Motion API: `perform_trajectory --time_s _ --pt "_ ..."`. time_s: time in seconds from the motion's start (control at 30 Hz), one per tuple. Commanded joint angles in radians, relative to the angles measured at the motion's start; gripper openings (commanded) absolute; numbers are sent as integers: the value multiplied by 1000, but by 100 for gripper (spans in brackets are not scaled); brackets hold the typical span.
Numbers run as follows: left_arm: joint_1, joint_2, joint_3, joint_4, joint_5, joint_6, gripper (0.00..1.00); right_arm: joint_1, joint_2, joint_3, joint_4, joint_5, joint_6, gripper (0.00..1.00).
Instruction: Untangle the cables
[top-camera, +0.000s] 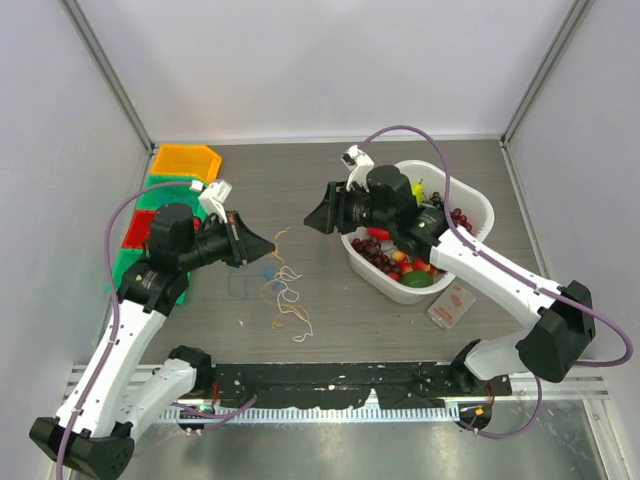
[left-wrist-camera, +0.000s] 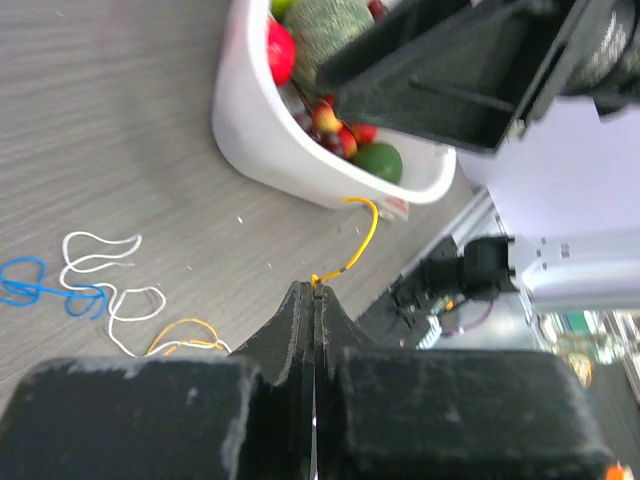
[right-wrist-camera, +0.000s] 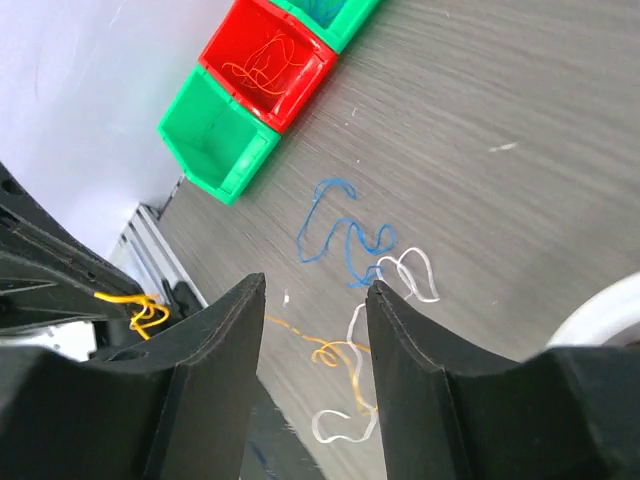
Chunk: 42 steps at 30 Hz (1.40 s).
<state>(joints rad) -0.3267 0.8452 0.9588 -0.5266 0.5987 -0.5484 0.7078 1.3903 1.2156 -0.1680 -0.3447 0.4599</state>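
The left claw (left-wrist-camera: 313, 287) is clenched. Its two fingers are pressed flat together, and right at the tips they are grasping one end of an orange-tan wire (left-wrist-camera: 362, 232). From the tips this wire curves through the air in the direction of the white basket (left-wrist-camera: 262, 135).

The right claw (right-wrist-camera: 315, 290) is released, with its jaws standing apart. Through the gap we see the worktop (top-camera: 300, 170) and the wires that lie on it. From above, the two claws point at each other over the middle of the worktop, with their tips near but not touching.

The other cables (top-camera: 287, 297) lie loose on the worktop under the claws and a little toward the near edge. The blue wire (right-wrist-camera: 345, 232) lies on the side toward the left edge. The white wire (right-wrist-camera: 402, 277) touches it at one loop. A second orange-tan strand (right-wrist-camera: 330, 350) crosses the white one. We cannot tell if this strand joins the wire in the left claw.

Farther out, the basket stands toward the right edge with fruit in it, and the right arm reaches over it. Along the left edge there is a row of bins. The orange bin (top-camera: 185, 160) is at the far-left corner. The red bin (right-wrist-camera: 300, 85) holds a thin orange tangle, and the green bin (right-wrist-camera: 215, 140) touches its side.
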Motion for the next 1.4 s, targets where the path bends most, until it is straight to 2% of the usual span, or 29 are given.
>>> perform_trajectory --time_s 0.0,0.13,0.27,0.4,1.0,1.37 --pt "5 -35 -18 63 -198 -57 0 128 -43 15 -38 318 236 51" --pt "5 -58 -19 44 -283 -84 0 251 -60 -25 40 505 253 50" --pt "5 -41 -9 17 -289 -116 0 308 -47 -70 195 506 234 39" --pt "5 -35 -2 10 -293 -130 0 326 -4 -64 251 490 215 29" --pt "3 -8 8 22 -272 -171 0 348 75 -30 323 429 210 26" --pt "5 -9 14 30 -234 -188 0 351 110 1 311 432 195 19"
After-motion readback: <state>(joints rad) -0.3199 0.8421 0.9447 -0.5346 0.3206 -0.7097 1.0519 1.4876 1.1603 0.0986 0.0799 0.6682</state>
